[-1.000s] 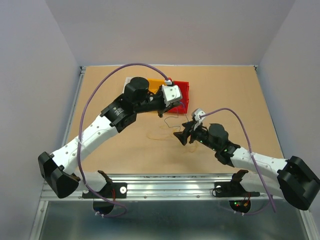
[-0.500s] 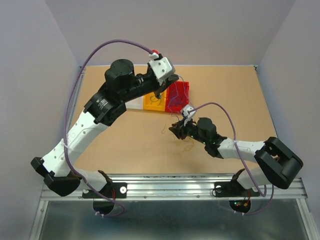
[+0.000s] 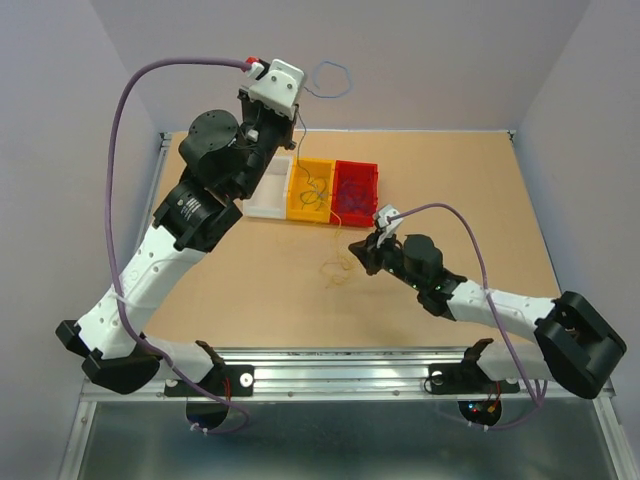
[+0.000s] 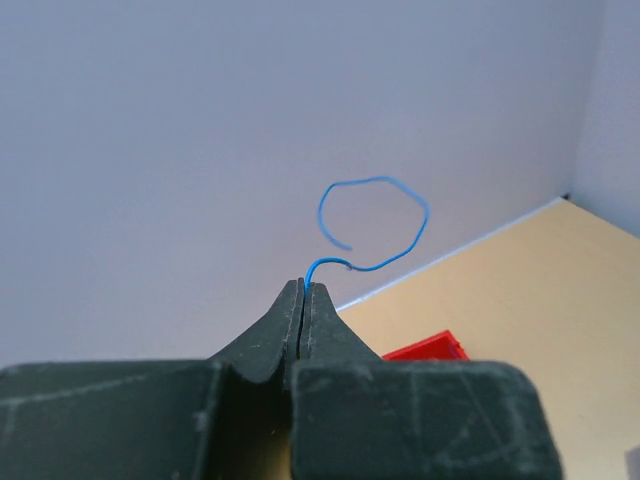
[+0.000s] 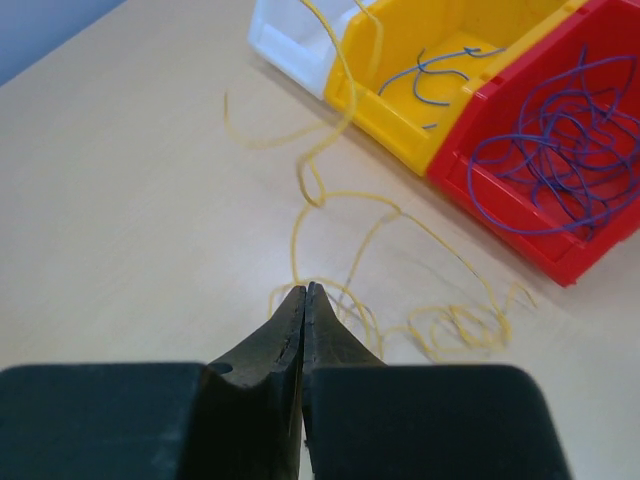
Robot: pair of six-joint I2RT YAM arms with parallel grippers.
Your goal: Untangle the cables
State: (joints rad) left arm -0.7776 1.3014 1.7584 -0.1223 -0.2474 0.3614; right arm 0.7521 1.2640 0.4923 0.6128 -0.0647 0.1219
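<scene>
We see the right gripper [image 5: 304, 292] with its two dark fingers pressed together, tips low over the tan table [image 5: 120, 200]. Thin yellow cables [image 5: 455, 328] loop and curl across the table and run right up to those tips; we cannot tell whether one is pinched. Beyond them three bins stand touching in a row: a white bin [image 5: 290, 40], a yellow bin [image 5: 385, 125] holding a few blue cables [image 5: 440, 75], and a red bin [image 5: 510, 215] holding tangled purple cables [image 5: 560, 150].
</scene>
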